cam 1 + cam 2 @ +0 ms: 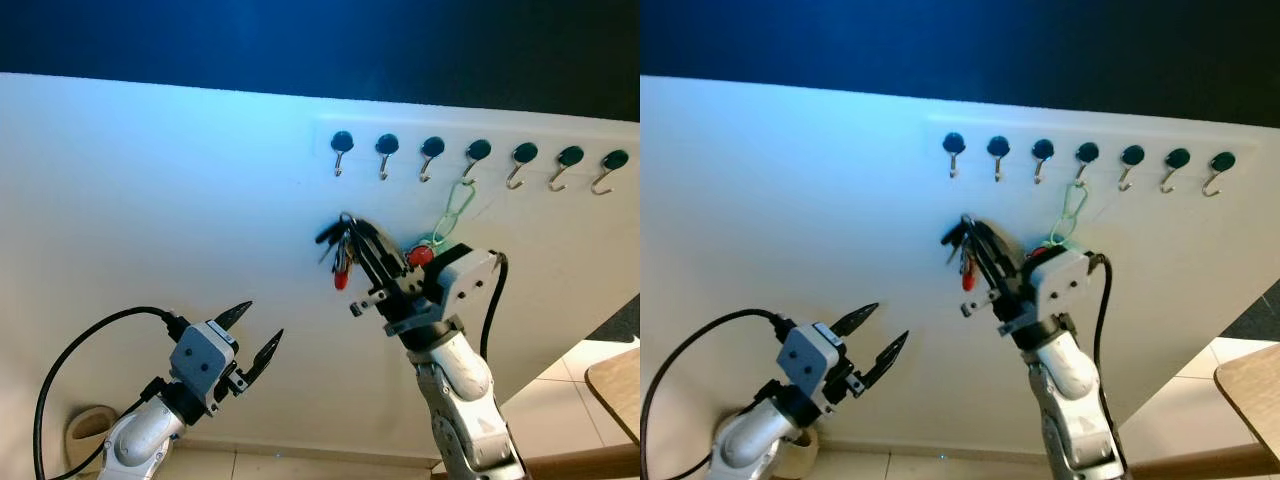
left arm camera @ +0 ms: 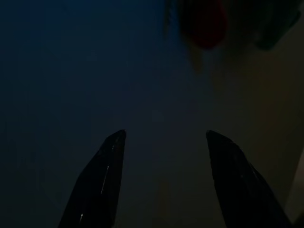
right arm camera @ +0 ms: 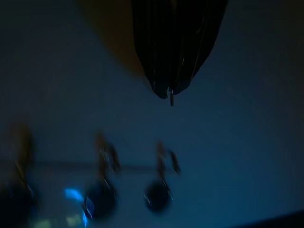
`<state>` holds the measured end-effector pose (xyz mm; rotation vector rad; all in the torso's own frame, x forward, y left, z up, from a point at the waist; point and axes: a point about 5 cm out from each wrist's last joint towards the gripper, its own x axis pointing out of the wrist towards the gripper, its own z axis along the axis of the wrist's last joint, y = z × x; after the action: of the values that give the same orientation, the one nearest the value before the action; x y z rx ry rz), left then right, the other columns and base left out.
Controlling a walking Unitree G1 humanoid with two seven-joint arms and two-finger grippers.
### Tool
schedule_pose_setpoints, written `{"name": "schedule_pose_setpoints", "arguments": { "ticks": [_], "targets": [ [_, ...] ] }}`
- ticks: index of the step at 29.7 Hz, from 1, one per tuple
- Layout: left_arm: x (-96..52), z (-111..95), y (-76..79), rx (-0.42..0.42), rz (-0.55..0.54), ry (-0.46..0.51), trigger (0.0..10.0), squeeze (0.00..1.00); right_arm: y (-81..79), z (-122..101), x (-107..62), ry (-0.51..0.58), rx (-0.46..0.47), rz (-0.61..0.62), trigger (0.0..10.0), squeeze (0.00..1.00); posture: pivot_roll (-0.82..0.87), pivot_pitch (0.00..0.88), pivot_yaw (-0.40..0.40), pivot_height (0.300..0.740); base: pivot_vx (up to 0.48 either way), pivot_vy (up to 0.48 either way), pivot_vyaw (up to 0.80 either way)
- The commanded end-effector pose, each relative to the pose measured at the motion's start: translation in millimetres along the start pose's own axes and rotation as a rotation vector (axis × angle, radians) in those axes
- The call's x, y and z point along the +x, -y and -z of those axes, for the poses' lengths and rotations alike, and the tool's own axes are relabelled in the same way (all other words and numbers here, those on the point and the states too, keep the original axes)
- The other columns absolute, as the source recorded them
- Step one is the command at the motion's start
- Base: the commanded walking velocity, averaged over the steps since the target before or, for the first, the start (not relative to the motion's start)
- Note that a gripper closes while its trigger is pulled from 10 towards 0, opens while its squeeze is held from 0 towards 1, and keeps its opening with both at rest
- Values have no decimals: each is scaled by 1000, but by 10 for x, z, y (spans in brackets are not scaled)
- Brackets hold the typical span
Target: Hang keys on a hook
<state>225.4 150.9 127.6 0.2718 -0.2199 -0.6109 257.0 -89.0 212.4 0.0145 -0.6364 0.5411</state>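
The head views show the whole scene. A row of seven hooks (image 1: 478, 160) with dark round caps runs along the white wall (image 1: 150, 200), above and ahead of the right gripper (image 1: 347, 232). A green loop (image 1: 455, 205) hangs from the fourth hook, just beside that gripper's wrist. The right gripper's fingers are clenched on a bunch of keys (image 1: 340, 255) with a red tag, which dangles from the fingertips below the leftmost hooks, apart from them. The right arm (image 1: 455, 390) rises from below, bent upward and leaning toward the wall.

The right wrist view is dark and blurred. The two fingers (image 3: 175, 42) are pressed together, a thin metal bit pokes out at their tip, and three hook caps (image 3: 157, 194) show as dim blobs beyond.

The left gripper (image 1: 258, 333) sits low, well off to the side of the keys, jaws spread and holding nothing. Its dark wrist view shows the two parted fingers (image 2: 99, 185) with the red tag (image 2: 204, 23) dimly far ahead.
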Motion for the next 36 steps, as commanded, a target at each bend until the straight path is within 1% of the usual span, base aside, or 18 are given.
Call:
{"name": "schedule_pose_setpoints", "arguments": {
  "ticks": [1,3,5,7,9,12,13,16,17,18,25,29,33,35,36],
  "targets": [
    [-18,-10,15,3,21,-14,10000,0,-52,-31,9,3,-23,-20,10000,0,49,72,-62,740,0,0,0],
    [-8,-31,30,2,30,-12,10000,0,-92,-40,8,2,-30,-31,10000,0,50,73,-64,740,0,0,0],
    [21,-92,48,0,38,6,10000,0,-149,-67,11,8,-10,-49,10000,0,50,73,-64,740,0,0,0],
    [27,-104,50,-1,38,9,10000,0,-155,-74,12,8,-6,-51,10000,0,49,73,-64,740,0,0,0],
    [66,-188,27,-22,11,50,10000,0,-152,-120,40,22,10,-44,10000,0,47,72,-65,740,0,0,0],
    [137,-374,-13,-69,-18,133,10000,0,-135,-186,83,40,35,-28,10000,0,45,71,-66,740,0,0,0],
    [137,-374,-13,-69,-18,133,10000,0,-135,-186,83,40,35,-28,10000,0,45,71,-66,740,0,0,0],
    [189,-518,0,-85,6,187,10000,0,-108,-249,115,65,60,-13,10000,0,43,67,-69,740,0,0,0],
    [189,-518,0,-85,6,187,10000,0,-108,-249,115,65,60,-13,10000,0,43,67,-69,740,0,0,0],
    [215,-600,17,-94,23,215,10000,0,-72,-302,138,83,90,9,10000,0,40,65,-67,740,0,0,0],
    [235,-648,19,-99,28,224,10000,0,-16,-356,184,98,136,40,10000,0,39,63,-66,740,0,0,0],
    [251,-714,5,-109,28,239,10000,0,24,-396,238,104,205,74,10000,0,39,62,-66,740,0,0,0],
    [259,-741,-5,-110,29,244,10000,0,26,-396,256,97,242,77,10000,0,40,63,-67,740,0,0,0],
    [272,-772,-15,-109,28,251,10000,0,19,-384,268,82,282,68,10000,0,40,64,-68,740,0,0,0],
    [272,-772,-15,-109,28,251,10000,0,19,-384,268,82,282,68,10000,0,40,64,-68,740,0,0,0]
  ]
}}
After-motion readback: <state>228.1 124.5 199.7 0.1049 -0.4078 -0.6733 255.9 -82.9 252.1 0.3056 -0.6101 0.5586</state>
